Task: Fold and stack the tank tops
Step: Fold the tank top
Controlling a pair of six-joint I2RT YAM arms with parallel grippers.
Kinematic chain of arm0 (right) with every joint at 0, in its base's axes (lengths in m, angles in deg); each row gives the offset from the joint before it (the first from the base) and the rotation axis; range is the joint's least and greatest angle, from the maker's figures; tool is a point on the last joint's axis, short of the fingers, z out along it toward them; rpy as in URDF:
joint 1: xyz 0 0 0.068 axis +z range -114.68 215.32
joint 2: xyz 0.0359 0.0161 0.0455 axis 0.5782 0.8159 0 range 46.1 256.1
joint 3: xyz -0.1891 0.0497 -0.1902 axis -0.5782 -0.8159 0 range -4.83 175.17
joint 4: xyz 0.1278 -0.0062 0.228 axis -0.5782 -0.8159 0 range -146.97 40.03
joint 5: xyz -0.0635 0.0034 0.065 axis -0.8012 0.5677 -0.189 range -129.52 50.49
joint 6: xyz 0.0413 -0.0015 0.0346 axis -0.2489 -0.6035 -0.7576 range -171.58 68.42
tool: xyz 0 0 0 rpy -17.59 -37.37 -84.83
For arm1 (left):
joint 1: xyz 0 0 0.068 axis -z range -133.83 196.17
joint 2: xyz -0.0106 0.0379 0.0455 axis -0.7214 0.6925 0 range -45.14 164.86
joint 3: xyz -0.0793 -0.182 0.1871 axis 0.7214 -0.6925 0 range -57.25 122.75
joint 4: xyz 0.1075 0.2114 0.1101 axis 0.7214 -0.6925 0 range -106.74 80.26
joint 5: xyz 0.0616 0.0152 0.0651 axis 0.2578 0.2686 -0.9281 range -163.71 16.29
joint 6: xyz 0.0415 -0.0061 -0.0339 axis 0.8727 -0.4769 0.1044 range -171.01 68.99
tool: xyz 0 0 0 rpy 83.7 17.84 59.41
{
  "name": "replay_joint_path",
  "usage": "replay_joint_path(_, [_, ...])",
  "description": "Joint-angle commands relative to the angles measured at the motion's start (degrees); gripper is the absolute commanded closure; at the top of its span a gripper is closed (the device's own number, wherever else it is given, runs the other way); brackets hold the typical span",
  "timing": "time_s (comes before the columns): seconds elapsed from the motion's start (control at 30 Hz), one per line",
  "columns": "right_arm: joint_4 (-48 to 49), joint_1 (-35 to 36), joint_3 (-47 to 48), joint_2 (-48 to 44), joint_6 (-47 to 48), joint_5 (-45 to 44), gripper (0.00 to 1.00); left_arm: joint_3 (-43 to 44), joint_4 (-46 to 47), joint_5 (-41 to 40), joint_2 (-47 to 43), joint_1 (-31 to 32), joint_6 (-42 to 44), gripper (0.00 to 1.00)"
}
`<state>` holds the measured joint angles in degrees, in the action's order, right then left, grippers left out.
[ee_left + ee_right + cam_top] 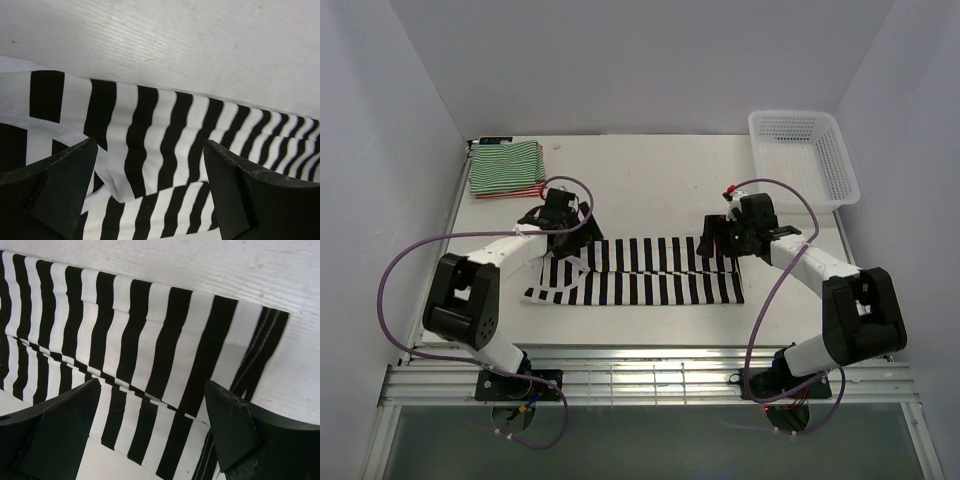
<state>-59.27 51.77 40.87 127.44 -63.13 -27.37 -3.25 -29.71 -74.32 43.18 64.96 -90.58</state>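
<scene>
Two open grippers hang over the black-and-white tank top [650,272], which lies flat at the centre of the table [650,180], apparently doubled lengthwise with a cloth edge running along its middle. The left gripper [150,187] is above the strap end and the right gripper [152,430] above the hem end, jaws wide apart, nothing held. The cloth is judged light, limp and easily dragged, so pinch both layers near an end's corners. The green-and-white top [507,162] lies folded on the red-and-white top [505,192] at the far left corner.
</scene>
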Motion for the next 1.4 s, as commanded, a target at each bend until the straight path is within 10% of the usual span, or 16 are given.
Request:
replay_joint_path(0.0, [2.4,0.8,3.1,4.4,1.1,3.3,0.10,2.0,-2.3,-1.0,4.5,-1.2,-2.3,0.02])
replay_joint_path(0.43, [2.2,1.7,-5.9,7.2,-2.3,3.8,0.10,17.0,1.9,7.5,29.7,-3.0,0.2,0.02])
replay_joint_path(0.87, [-4.7,18.0,-21.0,-13.0,-13.7,13.6,0.10,79.0,-7.6,14.3,68.8,3.3,1.2,0.02])
replay_joint_path(1.37, [2.4,33.3,-13.4,-8.5,-16.7,15.4,0.10,77.7,16.9,25.0,72.3,5.4,-1.9,0.02])
